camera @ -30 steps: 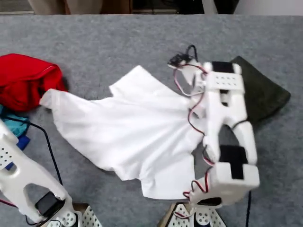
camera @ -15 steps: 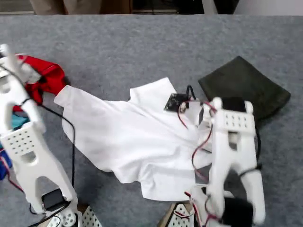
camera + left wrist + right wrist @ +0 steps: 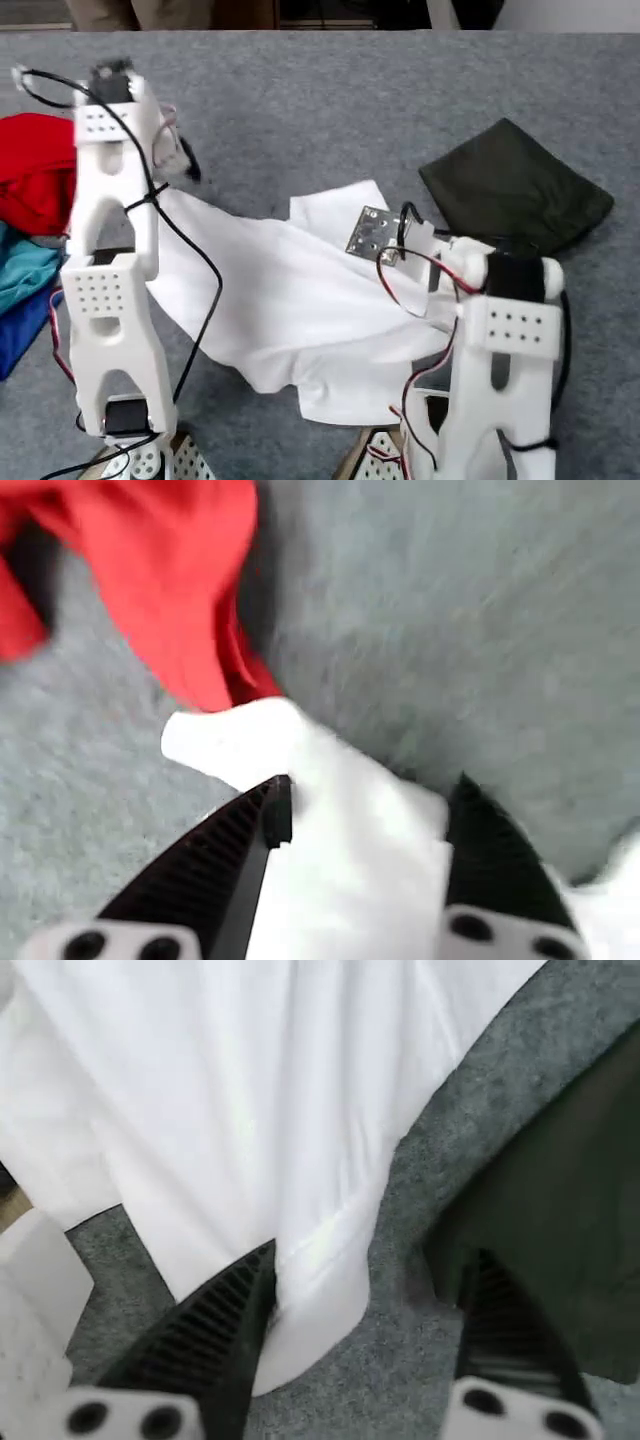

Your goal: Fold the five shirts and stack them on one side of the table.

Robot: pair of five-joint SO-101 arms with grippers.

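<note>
A white shirt [image 3: 290,300] lies crumpled and spread out in the middle of the grey table [image 3: 330,90]. My left gripper [image 3: 172,155] is at its far left sleeve [image 3: 300,750], open, with the white cloth between its fingers [image 3: 240,840]. Just beyond that sleeve lies a red shirt [image 3: 190,580]. My right gripper [image 3: 370,1270] is open over the white shirt's right edge [image 3: 320,1250], close to a folded dark green shirt [image 3: 515,190], which is also in the right wrist view [image 3: 560,1190].
At the table's left edge the red shirt [image 3: 35,170] lies bunched, with a teal shirt [image 3: 25,270] and a blue one [image 3: 15,330] nearer. Cables hang from both arms. Bare table lies along the far side.
My left arm has swung from the near left up to the white shirt's sleeve by the red shirt. My right arm has drawn back toward the near edge, and the white shirt has shifted.
</note>
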